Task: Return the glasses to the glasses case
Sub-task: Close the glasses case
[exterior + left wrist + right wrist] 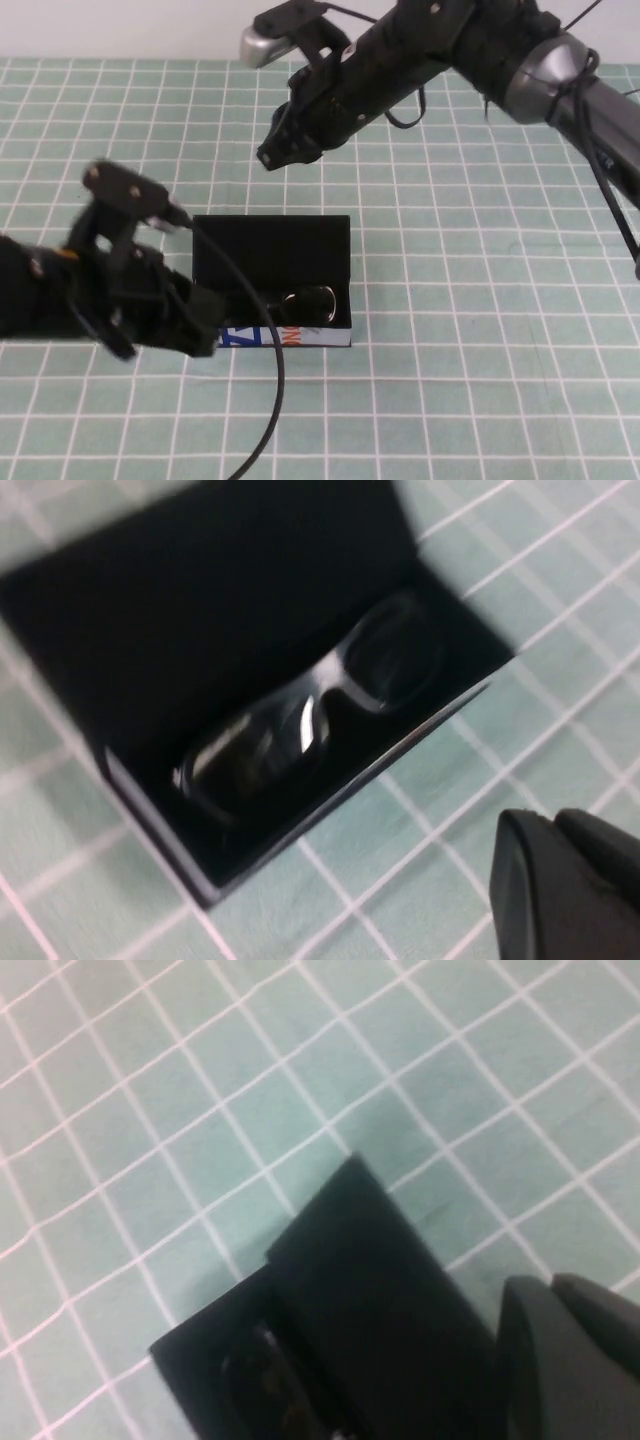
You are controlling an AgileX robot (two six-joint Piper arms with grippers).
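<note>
Glasses lie in the case, lid open

The black thick-framed glasses [315, 715] rest inside the rectangular black glasses case [272, 252]; closing it means swinging the far lid gently toward the near wall. The left gripper [195, 325] sits at its near-left corner and the right gripper [275, 152] hovers beyond; both are closed

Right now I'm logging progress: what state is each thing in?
Black thick-framed glasses: lying inside the case.
Black rectangular glasses case: lid open, standing up.
Left gripper: at the case's left end, holding nothing visible.
Right gripper: raised beyond the case, empty.
</note>
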